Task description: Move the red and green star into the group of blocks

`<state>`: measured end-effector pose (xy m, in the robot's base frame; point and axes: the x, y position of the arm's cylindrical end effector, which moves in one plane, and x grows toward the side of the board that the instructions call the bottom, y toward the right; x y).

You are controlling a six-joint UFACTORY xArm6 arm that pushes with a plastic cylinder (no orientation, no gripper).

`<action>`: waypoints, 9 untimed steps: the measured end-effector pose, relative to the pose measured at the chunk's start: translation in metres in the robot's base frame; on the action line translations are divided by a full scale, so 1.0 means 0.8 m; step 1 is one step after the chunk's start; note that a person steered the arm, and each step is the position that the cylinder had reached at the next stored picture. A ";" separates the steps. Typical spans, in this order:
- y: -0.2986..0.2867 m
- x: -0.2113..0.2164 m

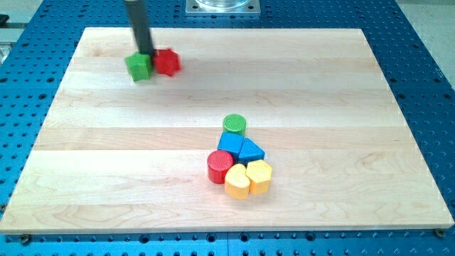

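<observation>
A green star and a red star lie side by side near the top left of the wooden board. My tip stands just behind them, at the gap between the two, touching or nearly touching both. The group of blocks lies right of the board's middle, toward the view's bottom: a green cylinder, a blue block, a blue triangle, a red cylinder, a yellow heart-like block and a yellow hexagon.
The board rests on a blue perforated table. A metal mount sits at the view's top centre.
</observation>
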<state>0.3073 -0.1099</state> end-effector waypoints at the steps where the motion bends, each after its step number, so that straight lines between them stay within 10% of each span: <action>1: 0.081 0.013; 5: 0.199 0.180; 9: -0.162 0.029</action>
<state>0.3308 -0.2397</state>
